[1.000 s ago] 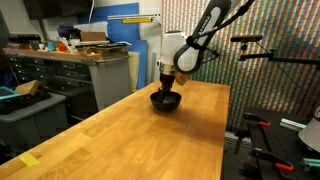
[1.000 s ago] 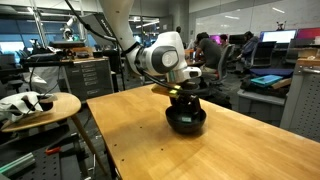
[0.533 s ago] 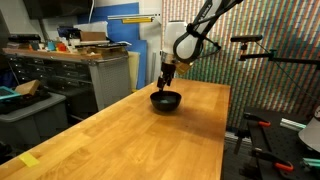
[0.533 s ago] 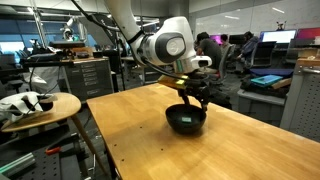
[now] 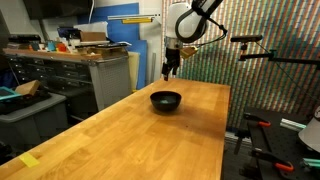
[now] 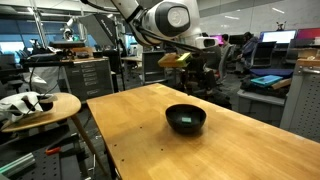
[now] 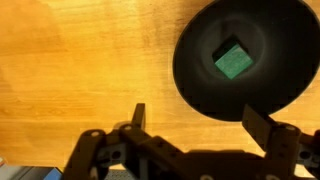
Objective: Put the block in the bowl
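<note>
The black bowl [image 5: 166, 100] sits on the wooden table, seen in both exterior views [image 6: 186, 119]. In the wrist view the small green block [image 7: 233, 61] lies inside the bowl [image 7: 200, 80], near its middle. My gripper [image 5: 169, 70] hangs well above the bowl in both exterior views [image 6: 196, 83]. In the wrist view its fingers [image 7: 200, 118] are spread apart and empty, above the bowl's near rim and the bare wood.
The wooden table [image 5: 150, 135] stretches toward the camera. A grey cabinet with clutter [image 5: 85, 70] stands beside it. A round side table with a white object [image 6: 35, 105] is off the table's edge. Office desks and people sit behind [image 6: 260, 70].
My gripper has risen up and somewhat sideways from the bowl, from touching its rim level to well above it. The block stays in the bowl.
</note>
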Motion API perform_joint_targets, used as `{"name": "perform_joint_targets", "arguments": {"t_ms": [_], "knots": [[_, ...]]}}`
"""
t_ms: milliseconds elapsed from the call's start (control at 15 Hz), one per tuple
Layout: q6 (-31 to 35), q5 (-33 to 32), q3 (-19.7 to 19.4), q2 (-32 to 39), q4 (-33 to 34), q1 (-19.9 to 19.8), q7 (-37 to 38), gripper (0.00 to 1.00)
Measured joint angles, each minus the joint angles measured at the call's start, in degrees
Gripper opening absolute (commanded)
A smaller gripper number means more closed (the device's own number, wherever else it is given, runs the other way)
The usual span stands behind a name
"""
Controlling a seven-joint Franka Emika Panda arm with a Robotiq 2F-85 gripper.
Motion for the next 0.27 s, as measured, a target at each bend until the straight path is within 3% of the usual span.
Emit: {"name": "perform_joint_targets", "arguments": {"t_ms": [267], "knots": [[-3.1,0.0,0.0,-1.8,-0.1,0.0,0.0,1.0]]}}
